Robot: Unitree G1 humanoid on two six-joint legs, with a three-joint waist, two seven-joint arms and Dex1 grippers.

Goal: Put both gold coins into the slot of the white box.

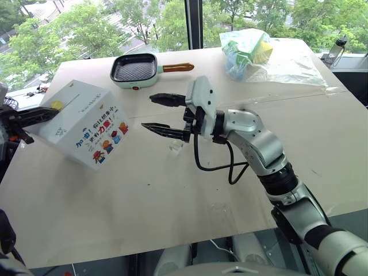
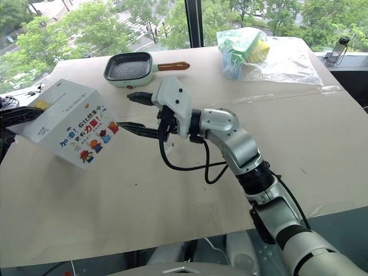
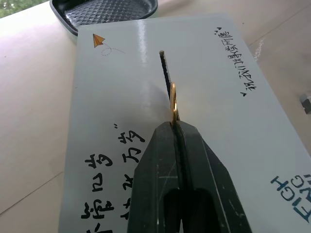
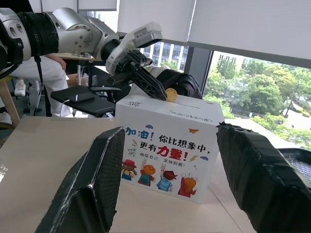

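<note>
While the right pincer (image 1: 164, 115) gapes, the left pincer (image 3: 174, 124) pinches a gold coin (image 3: 172, 99) at the slot (image 3: 164, 68)

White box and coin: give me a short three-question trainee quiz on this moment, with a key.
1. True or false: the left gripper is shut on a gold coin held edge-on above the slot of the white box.
2. The right gripper is: A) open, holding nothing; B) shut on a coin; C) gripping the box.
3. What lies on the table beyond the box, by the window?

Key: 1 true. 2 A. 3 the mint-green square pan with a brown handle.
</note>
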